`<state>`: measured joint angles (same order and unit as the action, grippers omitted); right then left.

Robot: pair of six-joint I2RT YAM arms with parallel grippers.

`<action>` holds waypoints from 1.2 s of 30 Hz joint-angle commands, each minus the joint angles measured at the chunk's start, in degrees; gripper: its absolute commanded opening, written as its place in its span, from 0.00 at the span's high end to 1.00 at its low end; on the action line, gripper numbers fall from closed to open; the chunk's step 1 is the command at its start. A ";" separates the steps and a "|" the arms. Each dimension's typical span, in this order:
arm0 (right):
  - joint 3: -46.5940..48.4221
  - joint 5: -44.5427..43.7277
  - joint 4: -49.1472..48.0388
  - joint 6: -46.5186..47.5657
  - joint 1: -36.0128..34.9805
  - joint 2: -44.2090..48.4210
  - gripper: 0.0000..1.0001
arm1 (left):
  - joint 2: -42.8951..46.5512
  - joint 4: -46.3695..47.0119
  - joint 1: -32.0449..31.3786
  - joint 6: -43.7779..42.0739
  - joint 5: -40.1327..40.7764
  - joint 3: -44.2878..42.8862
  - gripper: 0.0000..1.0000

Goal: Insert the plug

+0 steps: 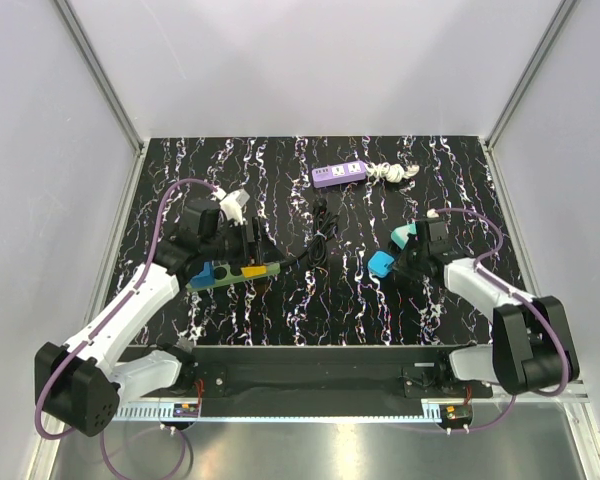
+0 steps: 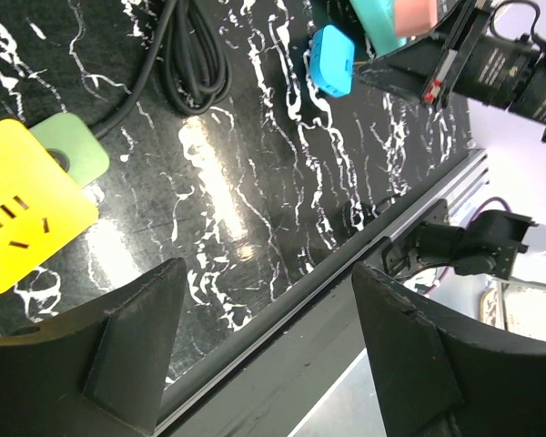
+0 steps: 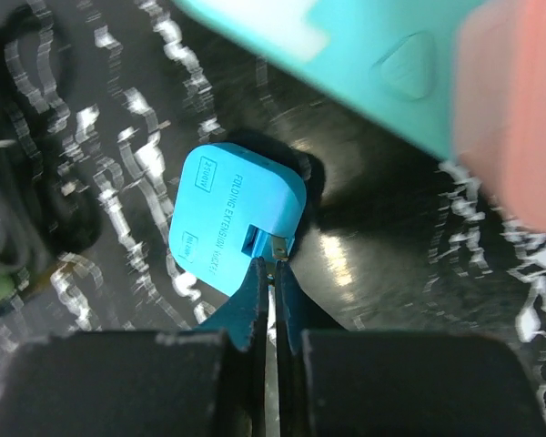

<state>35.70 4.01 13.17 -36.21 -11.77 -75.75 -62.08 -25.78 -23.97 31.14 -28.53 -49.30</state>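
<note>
A small blue folding plug (image 3: 237, 218) lies on the black marbled table, left of my right gripper; it also shows in the top view (image 1: 380, 264) and the left wrist view (image 2: 332, 59). My right gripper (image 3: 272, 266) is shut, its tips pinched on the plug's metal prong at its near edge. A socket strip with blue, yellow and green blocks (image 1: 235, 272) lies at the left; its yellow face (image 2: 18, 214) shows slots. My left gripper (image 2: 268, 269) is open and empty, just above that strip (image 1: 248, 238).
A teal and pink block (image 3: 364, 55) sits right behind the plug (image 1: 405, 237). A purple power strip (image 1: 340, 173) with a white coiled cable (image 1: 395, 173) lies at the back. A black cable (image 1: 323, 235) runs down the middle. The table's front rail (image 2: 282, 300) is well in front of the left gripper.
</note>
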 commanded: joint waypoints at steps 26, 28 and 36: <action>1.56 18.84 -16.59 -4.05 -14.86 21.69 1.00 | -16.83 18.84 -8.37 11.84 -9.87 -8.44 0.28; 1.21 19.19 -17.12 -3.96 -15.39 21.96 1.00 | -17.89 19.10 -8.64 11.93 -9.70 -9.06 0.28; 0.51 20.42 -18.00 -3.70 -16.62 22.66 1.00 | -22.73 21.82 -11.80 14.30 -10.22 -11.43 0.28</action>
<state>35.14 22.26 -1.15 -39.66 -27.51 -54.28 -83.85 -7.94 -34.83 44.01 -37.54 -57.41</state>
